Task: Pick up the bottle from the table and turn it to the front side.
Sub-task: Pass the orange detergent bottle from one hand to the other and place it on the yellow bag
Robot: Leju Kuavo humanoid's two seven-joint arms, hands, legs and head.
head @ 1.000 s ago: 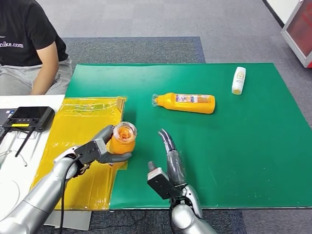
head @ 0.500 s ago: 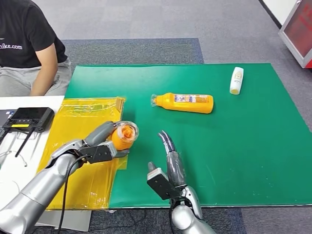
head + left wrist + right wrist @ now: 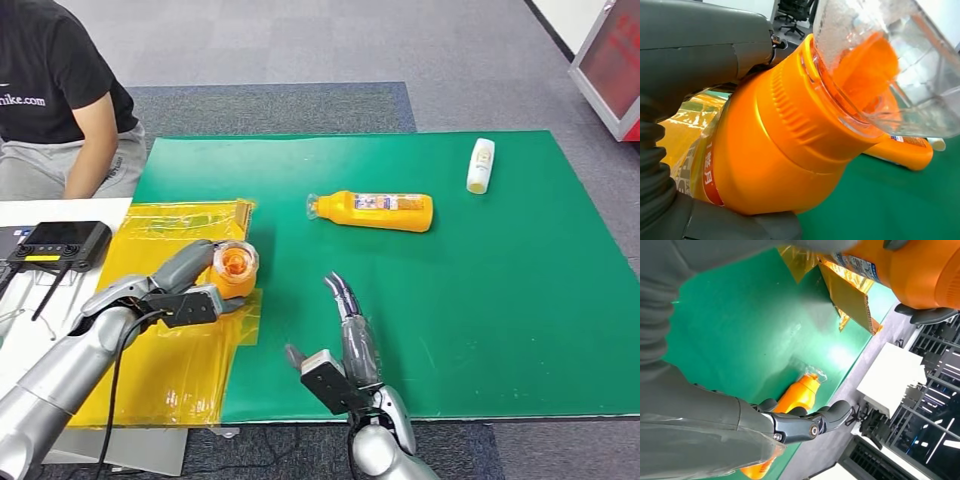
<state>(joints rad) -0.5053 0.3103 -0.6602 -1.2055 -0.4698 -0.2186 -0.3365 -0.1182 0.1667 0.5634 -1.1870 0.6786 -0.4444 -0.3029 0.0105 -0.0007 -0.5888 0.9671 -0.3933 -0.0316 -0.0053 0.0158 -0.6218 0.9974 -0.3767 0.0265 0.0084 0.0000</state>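
Your left robot hand (image 3: pixel 198 296) grips the orange plastic bottle with the clear cap (image 3: pixel 232 270), holding it above the yellow plastic sheet (image 3: pixel 162 330) at about 9 o'clock on the green worktop (image 3: pixel 490 300), cap tilted up toward the head camera. Your right robot hand (image 3: pixel 343 345) is released, fingers apart and holding nothing, above the worktop's near edge at 6 o'clock. A second orange bottle (image 3: pixel 373 211) lies on its side near centre. A small white bottle (image 3: pixel 480 166) lies toward 2 o'clock.
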